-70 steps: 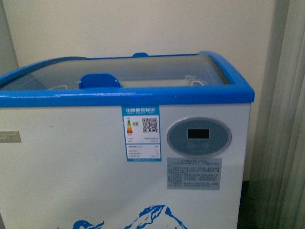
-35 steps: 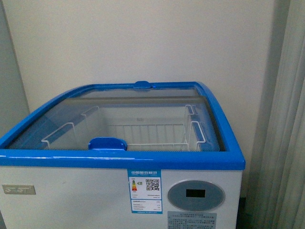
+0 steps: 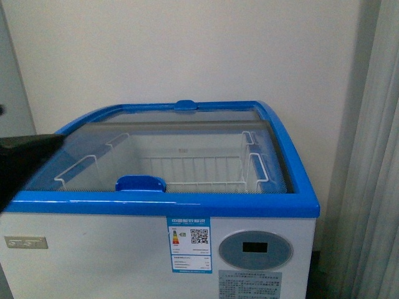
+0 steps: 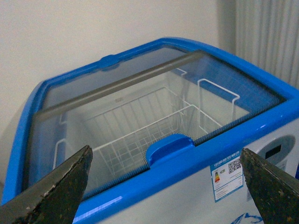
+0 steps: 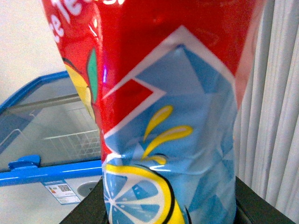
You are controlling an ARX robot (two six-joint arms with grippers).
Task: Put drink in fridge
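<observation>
While the drink (image 5: 168,93) — a red and blue pack with a lemon slice printed on it — sits clamped in the right gripper (image 5: 170,210), dark fingers (image 5: 254,205) pressing on either side of its lower part, nothing has gone into the fridge (image 3: 156,204) yet. The pack is held in the air short of the fridge, off toward its right side, not over the opening.

The sliding glass lid (image 3: 187,140) looks shut, its blue handle (image 3: 141,184) sitting against the front rim, and the white wire basket (image 3: 187,169) under the glass appears empty. The left gripper (image 4: 164,150) hovers near that handle, just in front of the front rim, with its fingers (image 4: 60,186) wide apart and touching nothing.

So the task seems early — drink in hand, fridge reached. What is left: slide the lid back, lower the pack into the basket, let go.
</observation>
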